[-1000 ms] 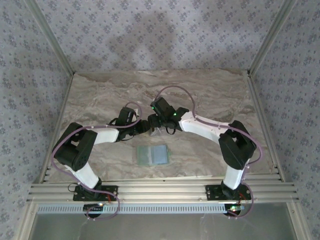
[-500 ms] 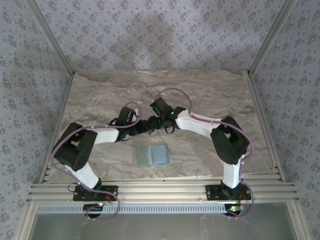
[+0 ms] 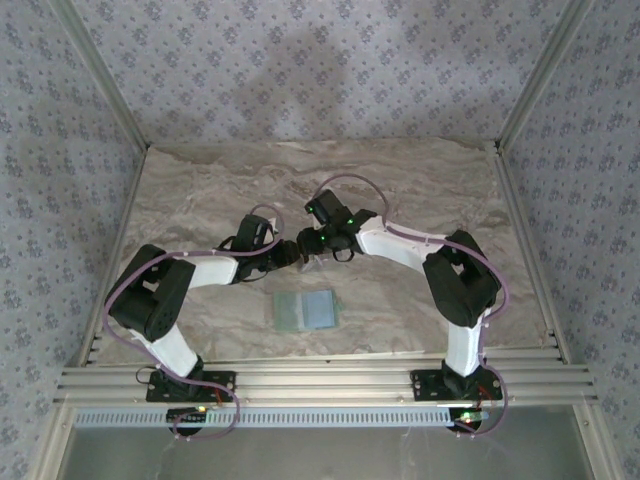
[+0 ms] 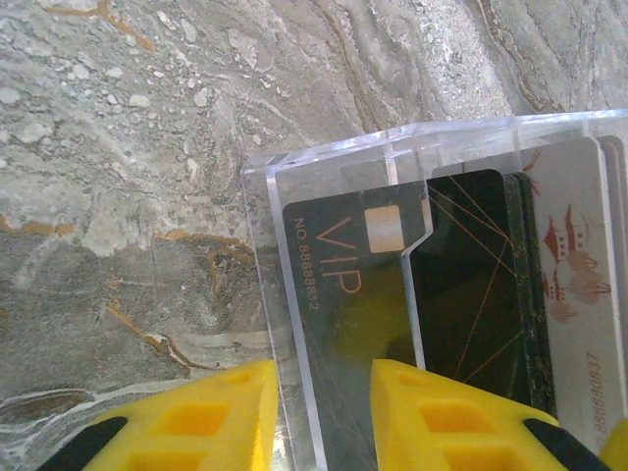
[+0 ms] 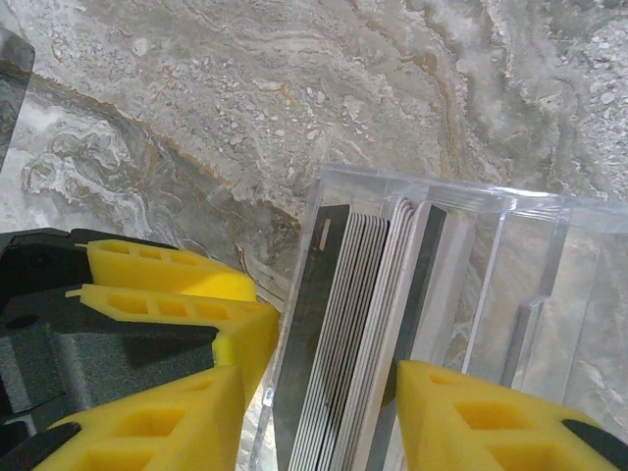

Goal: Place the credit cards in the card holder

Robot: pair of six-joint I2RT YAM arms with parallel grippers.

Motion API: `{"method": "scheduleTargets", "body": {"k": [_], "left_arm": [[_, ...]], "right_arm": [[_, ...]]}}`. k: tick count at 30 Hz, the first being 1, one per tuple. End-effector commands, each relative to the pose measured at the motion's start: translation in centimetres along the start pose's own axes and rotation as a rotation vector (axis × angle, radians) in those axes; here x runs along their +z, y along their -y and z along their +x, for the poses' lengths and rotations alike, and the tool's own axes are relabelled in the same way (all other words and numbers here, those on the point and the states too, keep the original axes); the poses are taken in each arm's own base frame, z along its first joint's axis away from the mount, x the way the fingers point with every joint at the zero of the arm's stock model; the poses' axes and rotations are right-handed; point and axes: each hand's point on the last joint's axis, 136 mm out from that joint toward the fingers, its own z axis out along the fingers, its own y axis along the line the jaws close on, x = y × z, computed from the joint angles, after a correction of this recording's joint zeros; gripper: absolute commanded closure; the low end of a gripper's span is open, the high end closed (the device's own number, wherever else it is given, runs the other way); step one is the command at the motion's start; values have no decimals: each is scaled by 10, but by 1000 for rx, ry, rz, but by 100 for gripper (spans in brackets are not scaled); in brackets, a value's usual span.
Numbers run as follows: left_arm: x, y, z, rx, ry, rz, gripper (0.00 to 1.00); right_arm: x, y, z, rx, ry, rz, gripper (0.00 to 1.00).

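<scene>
From above, the two arms make an arch over the marble-patterned tabletop (image 3: 430, 190). Each rises from its base at the bottom of the frame, bends out at the elbow and lays its white forearm inward, so the left gripper (image 3: 290, 253) and right gripper (image 3: 311, 245) meet nose to nose just left of centre. Lower in the frame, apart from both, the small flat sage-green card holder (image 3: 287, 309) lies opened on the table; its right half looks paler, blue-grey, and I can't make out why. In the left wrist camera, the left gripper's yellow foam fingers (image 4: 235, 392) sit at the bottom edge, part open, either side of the end wall of a clear plastic box (image 4: 324, 157) that takes up the right half of the frame. Inside it are the credit cards (image 4: 471, 285): a black VIP card (image 4: 334, 285) with gold lettering nearest that wall, more dark ones behind, and a white card with a red pattern (image 4: 574, 265) at the right edge. In the right wrist camera, the right gripper (image 5: 319, 392) comes up from the bottom edge with a yellow finger either side of the stack, seen edge-on. The right pad is at the outermost card and the left just beside the box wall; I can't tell whether they are squeezing.
</scene>
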Motion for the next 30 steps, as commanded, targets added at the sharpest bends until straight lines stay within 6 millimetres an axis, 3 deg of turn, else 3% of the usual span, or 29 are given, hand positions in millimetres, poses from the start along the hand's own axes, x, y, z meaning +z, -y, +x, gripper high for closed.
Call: {"method": "scheduleTargets", "body": {"k": [1, 30], "left_arm": [[5, 1, 4, 7, -11, 11, 70], [10, -1, 6, 0, -22, 12, 70]], "right_arm": [[-6, -12, -1, -11, 6, -74, 55], [-16, -14, -4, 4, 19, -123, 72]]}}
